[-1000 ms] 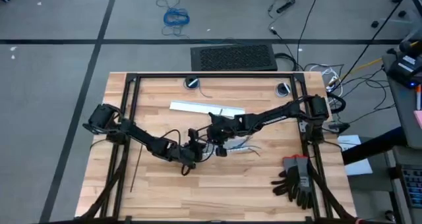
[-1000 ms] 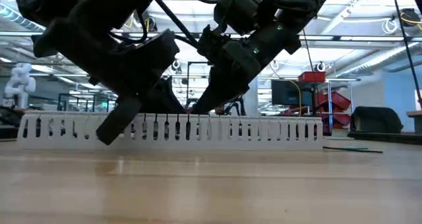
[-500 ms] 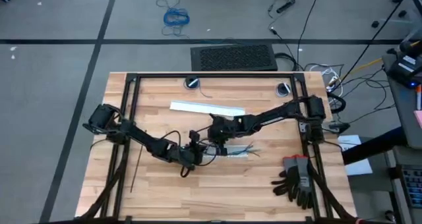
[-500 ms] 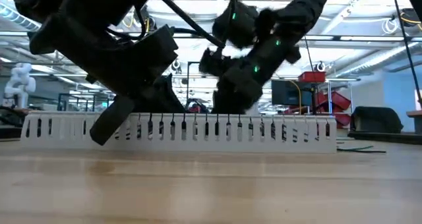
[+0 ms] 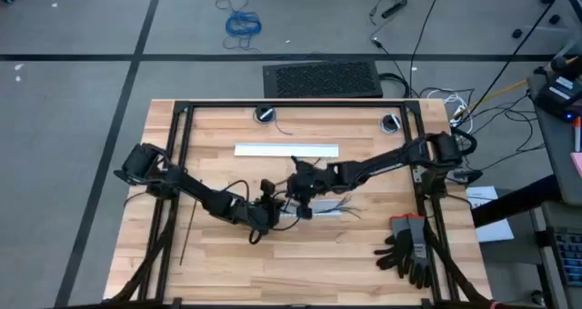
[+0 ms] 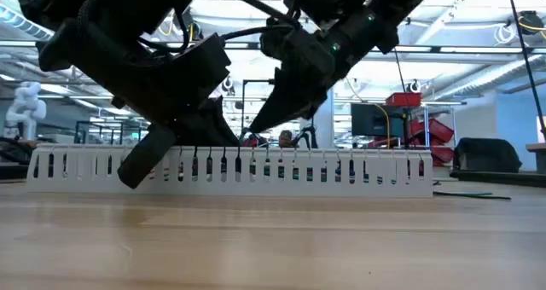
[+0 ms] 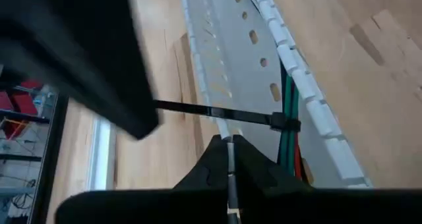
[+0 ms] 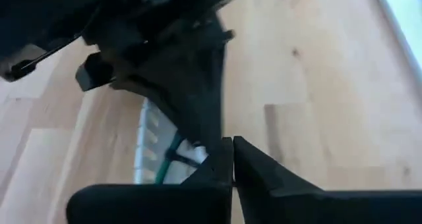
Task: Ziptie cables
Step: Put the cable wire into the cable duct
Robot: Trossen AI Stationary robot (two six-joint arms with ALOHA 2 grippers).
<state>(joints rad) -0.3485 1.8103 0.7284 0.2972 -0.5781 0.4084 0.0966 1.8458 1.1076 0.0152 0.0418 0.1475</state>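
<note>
The left gripper (image 7: 229, 146) is holding the white duct, with its jaws closed on the slotted side wall. Just beyond their tips the ziptie (image 7: 217, 111) is crossing the white duct (image 7: 227, 53), where the cables (image 7: 288, 109) are lying. The right gripper (image 5: 303, 198), jaws apparently clamped on the strap's free end, has been dropping closer to the left one over the last second, nudging the far duct (image 5: 286, 150) straight. This suggests the loop is being drawn tight around the bundle.
</note>
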